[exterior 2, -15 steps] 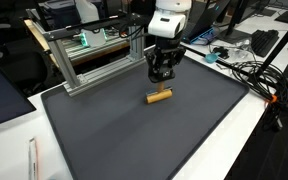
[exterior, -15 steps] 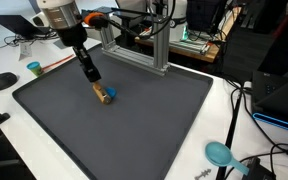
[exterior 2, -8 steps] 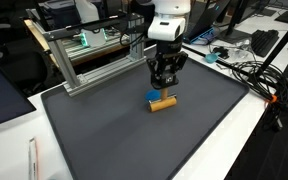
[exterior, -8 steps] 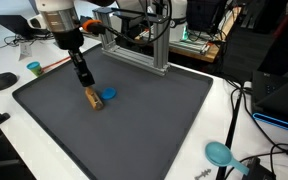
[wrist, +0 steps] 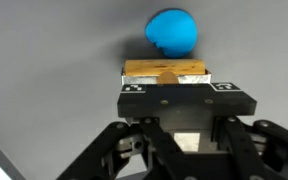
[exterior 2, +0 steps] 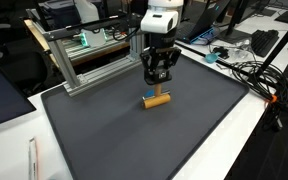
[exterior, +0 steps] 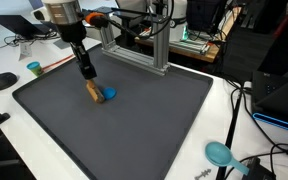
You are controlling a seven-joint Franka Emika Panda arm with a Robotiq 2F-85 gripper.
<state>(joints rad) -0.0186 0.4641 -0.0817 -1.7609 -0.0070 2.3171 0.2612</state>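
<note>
Since one second ago, the wooden block (exterior: 92, 93) has slid a little to the left over the mat (exterior: 144, 130) in an exterior view but has hardly turned. The blue round piece (exterior: 108, 94), which was partly hidden by the block, is still beside its long side. The gripper (exterior: 87, 74) has followed the block and is about as high as half a second ago.

Now the gripper (exterior 2: 156, 79) hangs straight above the block (exterior 2: 157, 100), and in both exterior views the fingertips hold the wood. The jaws stand partly apart, neither wide nor closed, and the block is held between them.

The block lies flat on the dark mat (exterior 2: 134, 140), in the half nearer to the aluminium frame (exterior 2: 89, 60). In the wrist view its long axis (wrist: 166, 71) runs from left to right across the picture, at right angles to the line that joins the two fingertips of the gripper (wrist: 179, 91). In an exterior view the same axis runs diagonally, with one end toward the frame (exterior: 144, 45).

The blue piece (wrist: 172, 32) is just beside the far long side of the block. We cannot tell whether they touch.
</note>
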